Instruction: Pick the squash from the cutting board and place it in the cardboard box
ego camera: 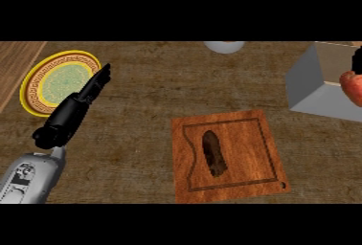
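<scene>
- Fingers on the left hand point(79, 103) are straight and together, pointing up and to the right, holding nothing. Their tips overlap the right edge of a round plate point(50, 83) with a yellow rim and a greenish middle.
- The right hand point(357, 61) only just pokes in at the far right edge as a small black bit, so I can't tell what its fingers are doing. Right under it there's a reddish-orange rounded thing point(352, 87), cut off by the edge, and I can't make out what it is.
- The squash point(213, 153) looks like a dark brown, elongated shape lying lengthwise on the cutting board point(240, 134), a bit left of the board's middle, inside the groove.
- So the squash sits well apart from the left hand's fingers, off to their lower right, with bare surface point(141, 143) in between.
- The cardboard box point(318, 83) is at the upper right, past the board's far right corner, grey side facing us.
- A pale rounded object point(225, 46) peeks in at the top edge.
</scene>
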